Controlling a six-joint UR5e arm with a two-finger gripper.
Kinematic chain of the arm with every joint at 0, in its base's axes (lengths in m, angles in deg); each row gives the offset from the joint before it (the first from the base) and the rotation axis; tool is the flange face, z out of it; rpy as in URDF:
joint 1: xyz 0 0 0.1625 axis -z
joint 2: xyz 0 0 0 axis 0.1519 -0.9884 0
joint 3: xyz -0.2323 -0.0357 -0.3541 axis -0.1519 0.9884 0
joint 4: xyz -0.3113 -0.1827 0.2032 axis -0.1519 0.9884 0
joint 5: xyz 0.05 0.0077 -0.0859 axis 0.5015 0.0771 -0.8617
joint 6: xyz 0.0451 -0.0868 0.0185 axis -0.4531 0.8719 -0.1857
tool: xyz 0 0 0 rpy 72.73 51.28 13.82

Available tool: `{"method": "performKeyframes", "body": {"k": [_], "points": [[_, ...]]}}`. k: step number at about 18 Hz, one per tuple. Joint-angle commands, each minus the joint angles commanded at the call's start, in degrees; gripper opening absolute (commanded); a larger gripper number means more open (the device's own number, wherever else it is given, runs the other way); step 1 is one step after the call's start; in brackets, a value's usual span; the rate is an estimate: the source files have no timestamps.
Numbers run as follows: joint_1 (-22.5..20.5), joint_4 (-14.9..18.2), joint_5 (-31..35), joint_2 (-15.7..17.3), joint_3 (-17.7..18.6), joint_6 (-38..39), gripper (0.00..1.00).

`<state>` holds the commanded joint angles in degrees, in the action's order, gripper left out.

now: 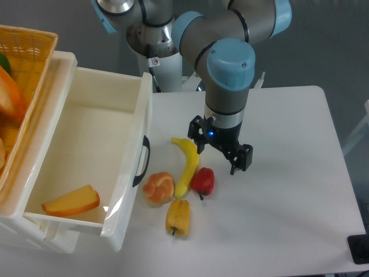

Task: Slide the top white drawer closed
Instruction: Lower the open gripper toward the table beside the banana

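The top white drawer (75, 144) is pulled far out of its cabinet at the left, with its front panel facing right. Its black arched handle (142, 161) sticks out toward the table's middle. An orange wedge (70, 202) lies in the drawer's near corner. My gripper (215, 154) hangs over the table to the right of the handle, above a banana and a red pepper. Its black fingers (241, 157) stand apart, open, with nothing between them. It does not touch the drawer.
A yellow woven basket (29, 52) sits on the cabinet top at the upper left. Beside the drawer front lie a banana (187, 164), a red pepper (203, 180), an orange bun-like item (158, 187) and a yellow pepper (177, 216).
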<state>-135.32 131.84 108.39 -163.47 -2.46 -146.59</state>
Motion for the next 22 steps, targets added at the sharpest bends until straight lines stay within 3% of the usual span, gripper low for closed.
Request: {"method": "performKeyframes", "body": {"k": [14,19,22], "points": [[0.3,-0.1,0.2,0.5,1.1,0.4,1.00],[1.0,-0.3,0.0,0.7,2.1,9.9,1.00],[1.1,-0.4,0.4,0.3,2.2,10.3,1.00]]}}
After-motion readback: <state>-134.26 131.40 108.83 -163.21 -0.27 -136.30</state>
